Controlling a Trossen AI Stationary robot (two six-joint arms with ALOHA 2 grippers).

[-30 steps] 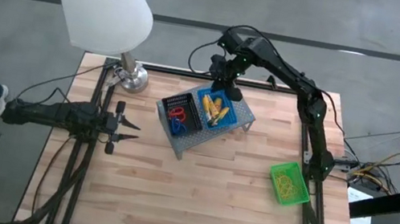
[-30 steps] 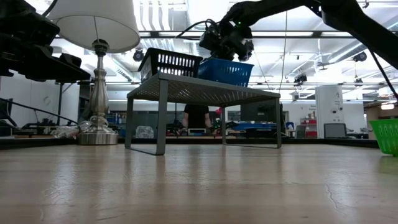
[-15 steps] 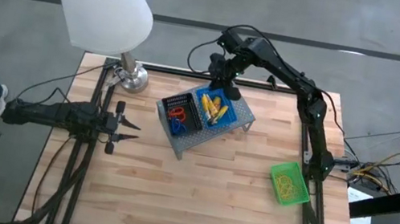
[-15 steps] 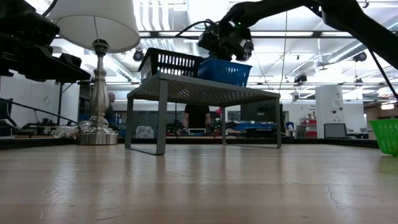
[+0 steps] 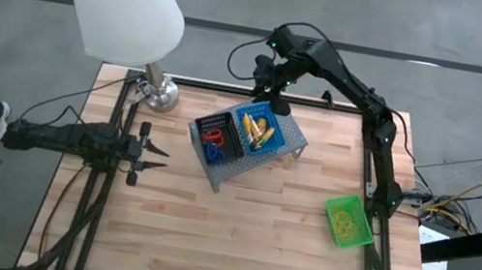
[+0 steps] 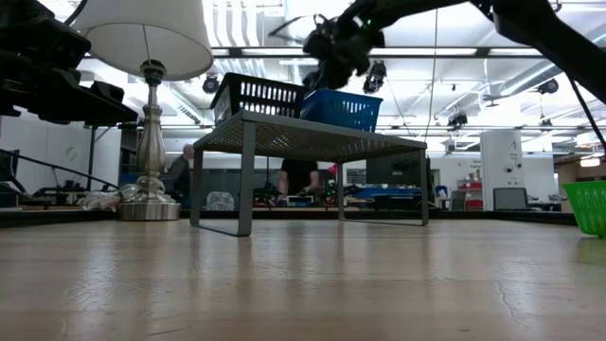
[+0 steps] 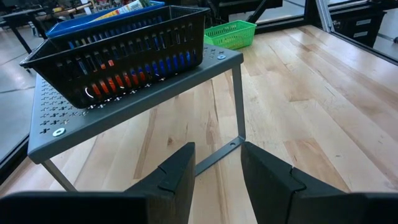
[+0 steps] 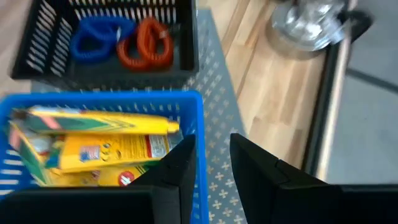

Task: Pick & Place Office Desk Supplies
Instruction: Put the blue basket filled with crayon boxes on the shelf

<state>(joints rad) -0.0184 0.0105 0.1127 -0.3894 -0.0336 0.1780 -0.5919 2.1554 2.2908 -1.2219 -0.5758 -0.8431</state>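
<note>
A grey perforated metal shelf stands on the table and carries a black bin and a blue bin side by side. Red and blue scissors lie in the black bin. Yellow oblong boxes lie in the blue bin. A green bin stands on the table near the right edge. My right gripper hangs open and empty above the blue bin's far rim. My left gripper waits open at the table's left, pointing at the shelf.
A lamp with a white shade and a metal base stands at the far left corner. Bare wooden table spreads in front of the shelf. People show in the room beyond the table.
My right gripper has risen from the blue bin, going up and slightly toward the table's far edge. The bins and what lies in them have stayed in place.
</note>
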